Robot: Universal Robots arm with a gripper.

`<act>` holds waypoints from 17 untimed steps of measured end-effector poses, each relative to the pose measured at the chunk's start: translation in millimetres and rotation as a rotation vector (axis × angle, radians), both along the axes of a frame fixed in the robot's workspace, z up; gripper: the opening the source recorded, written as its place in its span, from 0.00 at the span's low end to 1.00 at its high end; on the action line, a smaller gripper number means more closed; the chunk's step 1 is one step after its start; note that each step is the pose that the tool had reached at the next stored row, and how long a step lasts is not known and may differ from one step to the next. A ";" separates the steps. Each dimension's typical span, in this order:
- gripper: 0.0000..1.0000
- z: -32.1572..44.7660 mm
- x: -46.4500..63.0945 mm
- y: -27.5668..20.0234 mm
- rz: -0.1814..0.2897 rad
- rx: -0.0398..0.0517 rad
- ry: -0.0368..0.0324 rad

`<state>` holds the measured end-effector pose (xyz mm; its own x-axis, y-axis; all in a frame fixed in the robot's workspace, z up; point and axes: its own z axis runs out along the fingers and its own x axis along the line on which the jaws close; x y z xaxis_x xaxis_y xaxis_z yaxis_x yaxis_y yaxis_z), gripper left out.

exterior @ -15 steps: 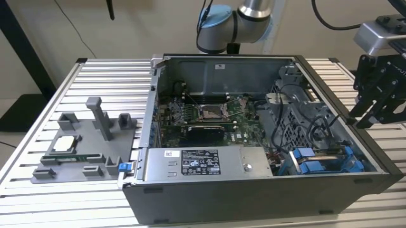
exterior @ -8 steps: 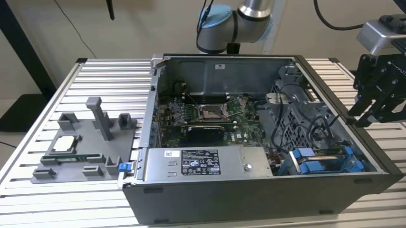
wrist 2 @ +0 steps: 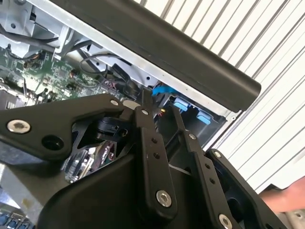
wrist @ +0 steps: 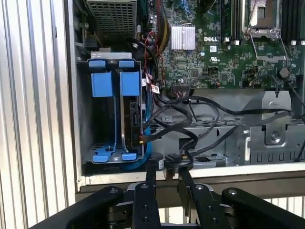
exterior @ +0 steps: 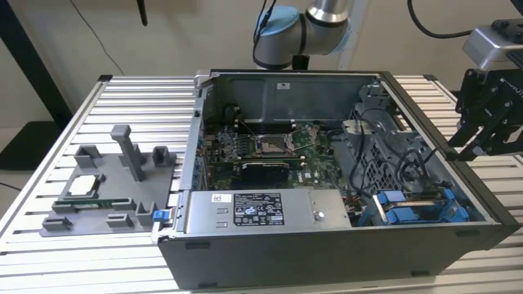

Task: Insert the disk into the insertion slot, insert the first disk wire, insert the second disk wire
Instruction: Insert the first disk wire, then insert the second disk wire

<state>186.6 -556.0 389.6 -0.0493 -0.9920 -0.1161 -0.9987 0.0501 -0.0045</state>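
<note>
Open computer case: the insertion slot sits in its near corner, on the exterior view's right. The disk appears seated upright in the slot, so step one looks done. Black wires lie loose beside it. One connector seems unplugged, against the case wall. The gripper hangs over that wall, pointing down towards the connector. It is spread, not pinching.
</note>
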 end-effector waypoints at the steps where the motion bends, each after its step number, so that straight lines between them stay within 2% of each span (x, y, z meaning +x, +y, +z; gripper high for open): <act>1: 1.00 -0.4 0.3 0.6 0.000 0.0003 0.0036; 6: 1.00 -2.5 0.8 2.3 0.000 0.0007 0.0332; 10: 1.00 -5.6 3.2 2.4 0.000 0.0078 0.0408; 12: 1.00 -6.8 4.7 2.1 0.000 0.0101 0.0473; 15: 1.00 -8.4 9.1 1.2 0.000 0.0170 0.0662; 17: 1.00 -9.1 10.6 0.6 0.000 0.0181 0.0820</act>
